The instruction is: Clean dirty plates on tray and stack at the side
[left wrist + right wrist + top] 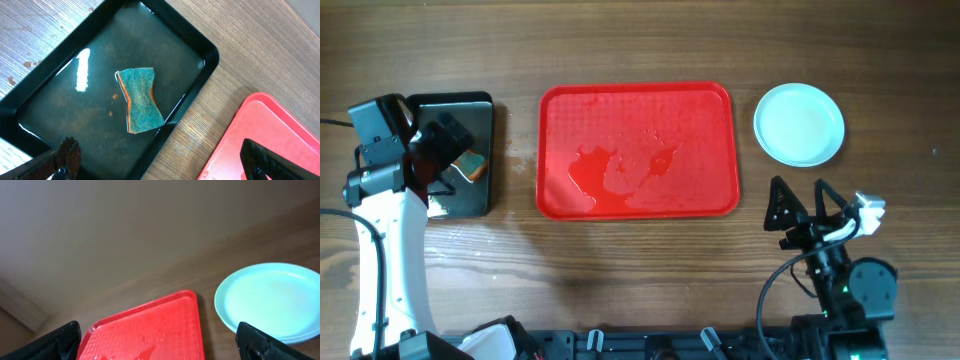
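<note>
We list left pincer (157, 157), right pincer (805, 205): both apart, empty; risk, a careless right reach shoves the plates (799, 123) stacked beside the tray (638, 91).

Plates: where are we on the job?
Done, by the look: plates sit stacked right of the tray, which holds only wet smears. In hand: nothing; left claw open over the sponge in the black tray, right claw open, empty. Left: probably nothing; stack count unclear.
</note>
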Controlling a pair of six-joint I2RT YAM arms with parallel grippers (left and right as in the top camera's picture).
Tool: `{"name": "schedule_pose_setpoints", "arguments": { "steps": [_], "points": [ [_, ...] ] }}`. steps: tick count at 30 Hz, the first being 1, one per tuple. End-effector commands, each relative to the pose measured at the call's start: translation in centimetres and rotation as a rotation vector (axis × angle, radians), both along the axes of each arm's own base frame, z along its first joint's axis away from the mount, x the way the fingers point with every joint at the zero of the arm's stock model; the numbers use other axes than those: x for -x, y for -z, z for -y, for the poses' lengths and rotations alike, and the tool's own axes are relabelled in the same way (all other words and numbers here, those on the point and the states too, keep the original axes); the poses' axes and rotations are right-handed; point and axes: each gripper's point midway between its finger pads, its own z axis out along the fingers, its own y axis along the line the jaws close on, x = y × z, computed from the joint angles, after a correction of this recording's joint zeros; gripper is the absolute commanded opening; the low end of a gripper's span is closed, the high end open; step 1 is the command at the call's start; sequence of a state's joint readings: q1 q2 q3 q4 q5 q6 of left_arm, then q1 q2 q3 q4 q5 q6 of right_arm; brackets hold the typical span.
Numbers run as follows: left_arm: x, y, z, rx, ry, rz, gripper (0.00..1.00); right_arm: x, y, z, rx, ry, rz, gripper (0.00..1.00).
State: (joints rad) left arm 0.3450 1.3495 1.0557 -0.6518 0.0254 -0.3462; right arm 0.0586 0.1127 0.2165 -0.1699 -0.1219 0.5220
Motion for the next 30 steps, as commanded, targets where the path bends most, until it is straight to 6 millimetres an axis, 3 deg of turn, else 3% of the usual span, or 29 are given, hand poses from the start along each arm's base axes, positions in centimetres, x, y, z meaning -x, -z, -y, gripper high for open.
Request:
{"name": "schedule_pose_setpoints", "arguments": {
  "steps": [1, 13, 24, 30],
  "points": [
    [-0.2, -0.8, 0.1, 0.004, -0.001, 0.025, 1.00, 0.0, 0.9, 1.3, -0.055, 0.074, 0.032, 1.00],
    [-0.2, -0.8, 0.1, 0.004, -0.001, 0.025, 1.00, -0.9, 3.3, 3.0, -0.062, 0.179, 0.079, 1.00],
    [-0.2, -0.8, 0.1, 0.004, -0.001, 0.025, 1.00, -0.9, 3.5, 2.7, 0.480, 0.141, 0.122, 1.00],
    [-0.2, -0.8, 0.1, 0.004, -0.001, 0.025, 1.00, -0.9, 3.6, 2.4, 0.516, 0.120, 0.129, 1.00]
  ]
}}
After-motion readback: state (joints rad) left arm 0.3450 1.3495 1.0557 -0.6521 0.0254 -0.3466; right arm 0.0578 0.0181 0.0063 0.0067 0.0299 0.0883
